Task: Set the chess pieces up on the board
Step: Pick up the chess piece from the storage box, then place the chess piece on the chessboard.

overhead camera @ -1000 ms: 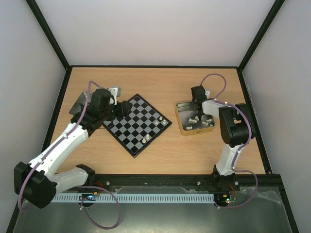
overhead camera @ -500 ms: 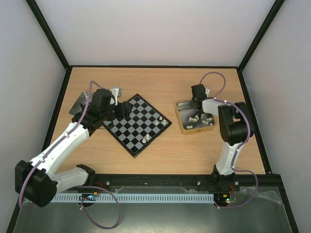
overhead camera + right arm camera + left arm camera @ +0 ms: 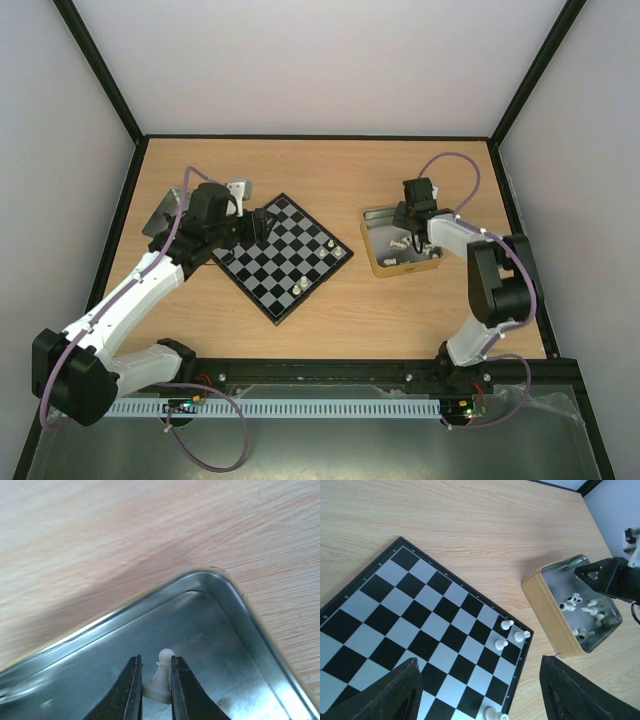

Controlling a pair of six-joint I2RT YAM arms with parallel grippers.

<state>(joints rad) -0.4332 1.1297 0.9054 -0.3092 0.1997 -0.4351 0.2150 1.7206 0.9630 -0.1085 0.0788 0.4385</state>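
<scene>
The board (image 3: 283, 257) lies at an angle left of centre, and a few white chess pieces (image 3: 506, 624) stand near its right corner (image 3: 336, 246). My left gripper (image 3: 262, 222) hovers open over the board's far left side; in its wrist view the dark fingers (image 3: 395, 695) frame the board (image 3: 420, 625) with nothing between them. My right gripper (image 3: 408, 222) reaches into a gold-walled metal tray (image 3: 405, 268) that holds several loose chess pieces (image 3: 572, 600). In the right wrist view the gripper (image 3: 155, 660) is shut on a white pawn (image 3: 160, 682) tipped on its side near the tray's corner (image 3: 240, 605).
A second metal tray (image 3: 165, 212) lies at the far left, partly hidden by the left arm. Bare wood separates the board from the gold tray (image 3: 550, 615). Black frame rails and walls bound the table.
The right gripper has closed onto the pawn in the tray, and the right arm's elbow has swung to the right. The left arm has hardly moved.
</scene>
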